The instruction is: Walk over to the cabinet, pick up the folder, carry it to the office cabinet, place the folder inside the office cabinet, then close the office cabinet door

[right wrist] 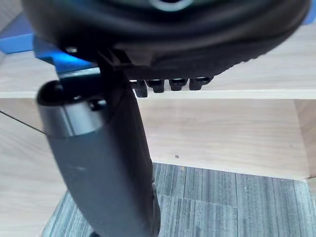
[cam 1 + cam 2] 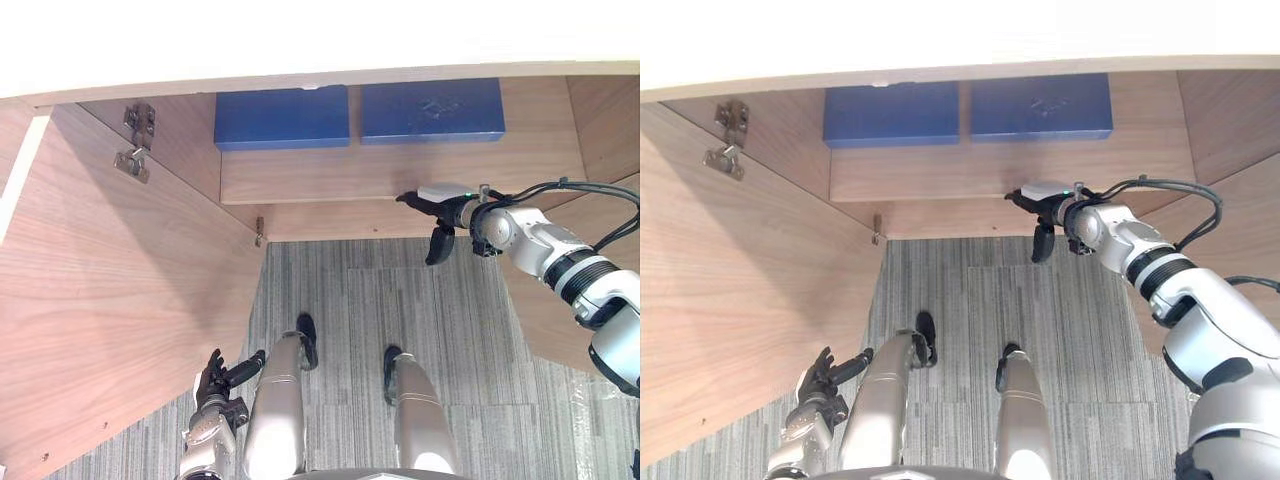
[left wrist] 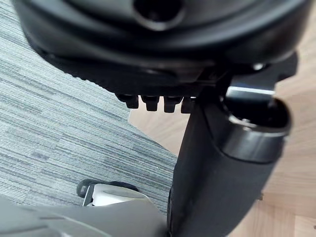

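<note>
Two flat blue folders lie side by side on the shelf point(image 2: 380, 178) of the open wooden cabinet: one on the left point(image 2: 281, 117) and one on the right point(image 2: 432, 109). My right hand point(image 2: 450, 211) hovers at the shelf's front edge, just below the right folder. It is open and holds nothing, its fingers straight and its thumb point(image 2: 438, 246) hanging down. In the right wrist view a corner of a blue folder point(image 1: 19, 42) shows past the thumb. My left hand point(image 2: 213, 385) hangs low beside the open left door, open and holding nothing.
The left cabinet door point(image 2: 120, 300) stands swung wide open toward me, with metal hinges point(image 2: 135, 142) on its inner face. Another wooden panel point(image 2: 545, 320) stands open on the right. Grey striped carpet point(image 2: 400, 290) covers the floor between them, and a pale top edge point(image 2: 300, 75) overhangs the shelf.
</note>
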Robot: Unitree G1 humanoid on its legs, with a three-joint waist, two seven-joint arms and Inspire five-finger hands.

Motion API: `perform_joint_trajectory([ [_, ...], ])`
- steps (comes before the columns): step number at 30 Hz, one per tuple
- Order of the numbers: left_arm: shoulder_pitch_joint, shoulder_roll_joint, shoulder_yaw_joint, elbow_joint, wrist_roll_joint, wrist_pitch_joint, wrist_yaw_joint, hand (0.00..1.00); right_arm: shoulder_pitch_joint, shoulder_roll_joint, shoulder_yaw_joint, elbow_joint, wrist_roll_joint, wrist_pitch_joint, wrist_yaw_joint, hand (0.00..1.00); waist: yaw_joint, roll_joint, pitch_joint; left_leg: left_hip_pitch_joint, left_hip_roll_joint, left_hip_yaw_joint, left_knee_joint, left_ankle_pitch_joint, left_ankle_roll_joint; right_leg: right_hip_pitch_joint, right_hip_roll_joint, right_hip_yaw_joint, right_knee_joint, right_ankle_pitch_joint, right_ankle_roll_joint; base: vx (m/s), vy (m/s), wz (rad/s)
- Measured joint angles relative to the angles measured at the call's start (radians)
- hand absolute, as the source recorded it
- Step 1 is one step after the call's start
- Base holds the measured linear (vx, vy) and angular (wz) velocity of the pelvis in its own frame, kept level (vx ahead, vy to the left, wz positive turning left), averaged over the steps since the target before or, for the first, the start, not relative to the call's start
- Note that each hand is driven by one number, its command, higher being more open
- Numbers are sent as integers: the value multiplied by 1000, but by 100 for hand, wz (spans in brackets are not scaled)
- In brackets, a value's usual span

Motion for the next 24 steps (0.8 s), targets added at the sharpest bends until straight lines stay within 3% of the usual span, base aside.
perform_joint_trajectory([
  [5, 2, 7, 3, 49, 39, 0, -8, 100, 111, 58, 2, 15, -29, 1, 54, 100, 4, -18, -12, 135, -2, 3, -95, 14, -21, 148, 1, -27, -121, 31, -5, 94, -34, -1],
  [8, -18, 23, -1, 128, 89, -8, -12, 100, 177, 104, -38, 38, -116, -10, 60, 100, 6, -37, -56, 209, -11, -14, -171, 39, -31, 228, 10, -35, -215, 68, -14, 113, -44, 4],
  [9, -34, 25, -5, 173, 99, -14, -15, 100, 230, 125, -134, 70, -139, -17, 54, 100, -1, -39, -80, 241, -21, -62, -211, 54, -33, 280, 19, -46, -275, 92, -18, 88, -43, 20],
  [13, -21, 34, -34, 241, 87, -17, -56, 100, 435, 181, -436, 71, -130, -16, -21, 100, -10, -55, -181, 317, -20, -79, -338, 94, -45, 367, 41, -34, -456, 190, -15, 105, 5, -4],
  [15, -11, 38, -52, 270, 100, -18, -56, 100, 534, 240, -566, 75, -114, -21, -73, 100, -34, -59, -226, 364, -24, -73, -409, 113, -50, 395, 51, 3, -527, 246, -12, 94, 51, -52],
  [17, -19, 40, -76, 324, 115, -18, -71, 100, 660, 363, -756, 114, -3, -25, -129, 100, -79, -55, -269, 429, -20, -38, -496, 137, -50, 402, 64, 69, -571, 302, -6, 64, 53, -83],
  [20, -34, 42, -87, 367, 174, -16, -77, 100, 813, 530, -1005, 187, 143, 3, -192, 100, -138, -49, -285, 513, -18, 41, -554, 144, -50, 399, 73, 160, -563, 327, 2, 22, 50, -101],
  [22, -50, 48, -88, 382, 216, -15, -76, 100, 895, 599, -1100, 234, 248, 24, -235, 100, -164, -49, -285, 552, -14, 81, -559, 144, -50, 384, 84, 201, -529, 333, 6, -22, -35, -122],
  [24, -59, 62, -88, 390, 256, -15, -76, 100, 972, 629, -1103, 262, 308, 42, -279, 100, -181, -48, -285, 593, -2, 132, -555, 143, -50, 362, 96, 155, -496, 351, 5, -55, -105, -140],
])
